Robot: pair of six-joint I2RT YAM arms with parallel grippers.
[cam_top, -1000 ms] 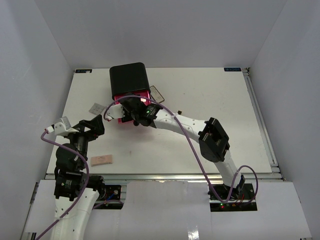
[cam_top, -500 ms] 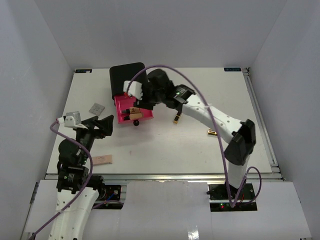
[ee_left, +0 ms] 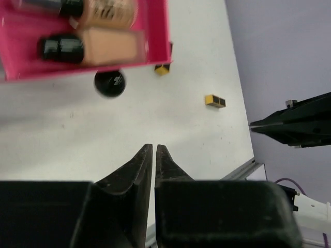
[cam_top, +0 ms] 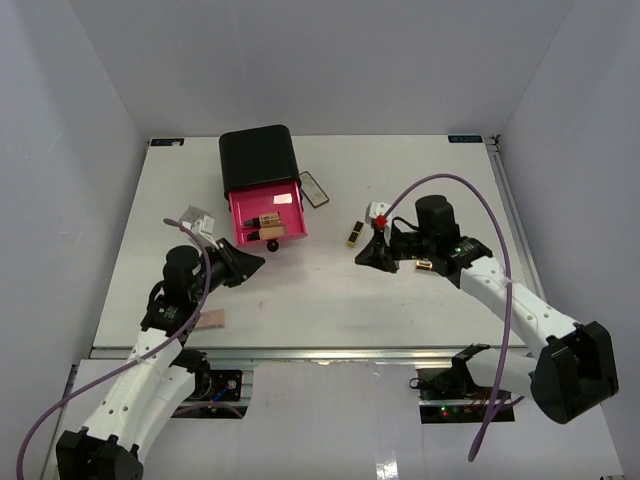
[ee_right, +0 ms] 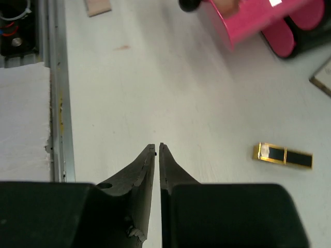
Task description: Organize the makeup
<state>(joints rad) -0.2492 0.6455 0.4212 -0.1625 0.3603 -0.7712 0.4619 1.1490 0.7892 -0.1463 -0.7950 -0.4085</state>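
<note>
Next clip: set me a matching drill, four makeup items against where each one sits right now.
Items:
1. foundation bottles
2. compact
3. pad
4. lipstick

Places:
A. loose on the table, right of the drawer
B. inside the open pink drawer
C. just right of the black box
D. near the table's front edge, left side

Pairs: 1-B, 2-C, 3-D, 4-A

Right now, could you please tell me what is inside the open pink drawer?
Two beige foundation bottles with dark caps lie side by side in the pink drawer. Whatever sits further back, under the black box, is covered and cannot be seen.
</note>
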